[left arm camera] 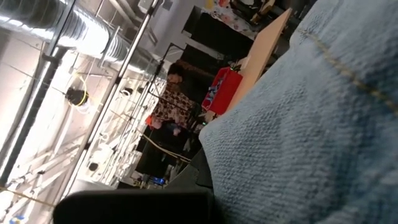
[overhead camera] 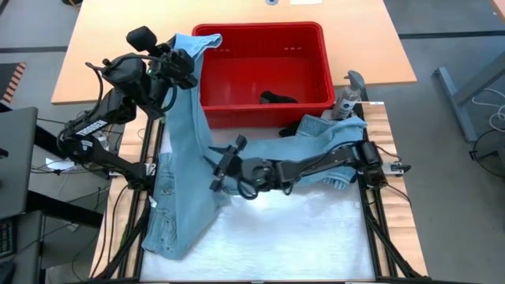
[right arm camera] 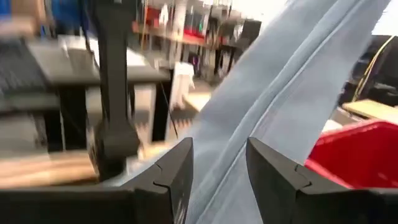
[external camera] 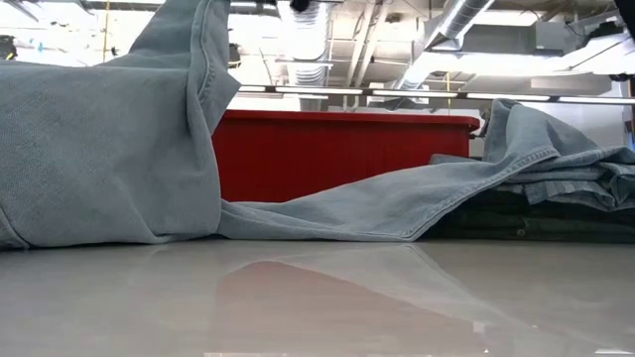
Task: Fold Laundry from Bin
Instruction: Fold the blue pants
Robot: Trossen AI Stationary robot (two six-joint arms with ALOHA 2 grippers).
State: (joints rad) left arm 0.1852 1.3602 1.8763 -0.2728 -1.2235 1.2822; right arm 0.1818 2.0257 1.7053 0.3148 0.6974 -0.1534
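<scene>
A light blue denim garment (overhead camera: 177,173) hangs from my left gripper (overhead camera: 180,65), which is raised beside the far left corner of the red bin (overhead camera: 316,31). The garment's lower end is spread on the white table (overhead camera: 170,237). My right gripper (overhead camera: 223,163) reaches level from the table's right, open. Its fingers stand on either side of the hanging denim's right-hand edge (right arm camera: 217,143). A dark garment (overhead camera: 278,98) lies in the bin. More denim (overhead camera: 331,126) lies piled before the bin's near right corner, under the right arm. My left gripper is shut on the denim garment's upper end (overhead camera: 189,49); the cloth (left arm camera: 311,124) covers the fingers, so the kind of hold does not show. The garment hangs slack below it, with its lower end on the table. My right gripper: I cannot tell whether its fingers (right arm camera: 177,168) touch the denim edge between them.
The red bin (external camera: 337,149) stands at the table's far side. In the low view the denim pile (external camera: 556,159) rests on a dark folded piece (external camera: 516,213) at the right. A small grey object (overhead camera: 346,101) stands by the bin's right wall. Bare white tabletop (overhead camera: 300,229) lies near the front.
</scene>
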